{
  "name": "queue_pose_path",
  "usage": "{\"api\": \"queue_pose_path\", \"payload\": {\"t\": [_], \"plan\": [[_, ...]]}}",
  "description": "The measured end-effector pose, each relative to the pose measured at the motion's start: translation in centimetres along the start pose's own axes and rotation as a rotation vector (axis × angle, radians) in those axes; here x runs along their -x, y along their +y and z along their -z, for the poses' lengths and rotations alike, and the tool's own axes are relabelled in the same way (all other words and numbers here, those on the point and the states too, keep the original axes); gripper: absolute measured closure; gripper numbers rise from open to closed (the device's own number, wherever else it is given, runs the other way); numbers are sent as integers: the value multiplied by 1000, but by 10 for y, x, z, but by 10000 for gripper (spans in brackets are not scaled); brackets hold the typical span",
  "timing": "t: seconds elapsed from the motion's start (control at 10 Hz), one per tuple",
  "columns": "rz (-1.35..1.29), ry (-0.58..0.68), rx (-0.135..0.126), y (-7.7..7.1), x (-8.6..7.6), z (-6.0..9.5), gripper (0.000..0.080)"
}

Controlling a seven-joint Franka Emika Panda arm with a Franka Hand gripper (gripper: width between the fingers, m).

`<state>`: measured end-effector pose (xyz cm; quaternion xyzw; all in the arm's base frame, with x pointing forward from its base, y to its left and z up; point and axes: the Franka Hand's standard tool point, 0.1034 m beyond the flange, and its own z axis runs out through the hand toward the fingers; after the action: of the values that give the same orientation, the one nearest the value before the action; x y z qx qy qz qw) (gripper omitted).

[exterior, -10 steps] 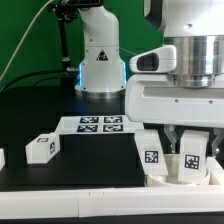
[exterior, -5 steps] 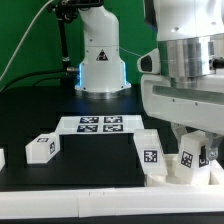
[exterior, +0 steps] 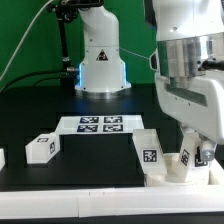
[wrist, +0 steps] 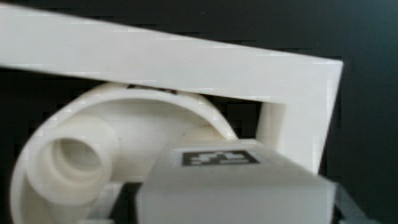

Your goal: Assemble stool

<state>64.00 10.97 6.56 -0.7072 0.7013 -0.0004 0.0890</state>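
Step in hand: fitting a leg to the seat, judging by the wrist view, where the tagged leg (wrist: 231,180) stands in the seat (wrist: 151,120), beside an open socket (wrist: 77,160).
Grip: the pincer (exterior: 197,152), at lower right of the exterior view, seems to be pinching the tagged leg; its fingers are mostly hidden.
Seat: below the pincer, tucked against the low white wall (wrist: 196,55).
Other legs: a second leg (exterior: 151,156) stands just beside the tagged one; a loose leg (exterior: 41,147) lies lower left on the worktop (exterior: 40,105), near the marker board (exterior: 100,123).
Next move: likely let go of the leg, turn the gripper back and grip it again to twist further; a skewed entry could jam.
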Motion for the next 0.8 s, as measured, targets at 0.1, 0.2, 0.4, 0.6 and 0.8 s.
{"api": "queue_pose_path", "payload": {"t": [0.1,0.2,0.4,0.6,0.8], "plan": [[-195,-27,-33,-3,-2,0,463],[-397,-53,-78,-6,-6,0,463],[-552,-76,-95,-6,-7,0,463],[-631,-83,-92,-6,-7,0,463],[-595,-80,-93,-6,-7,0,281]]}}
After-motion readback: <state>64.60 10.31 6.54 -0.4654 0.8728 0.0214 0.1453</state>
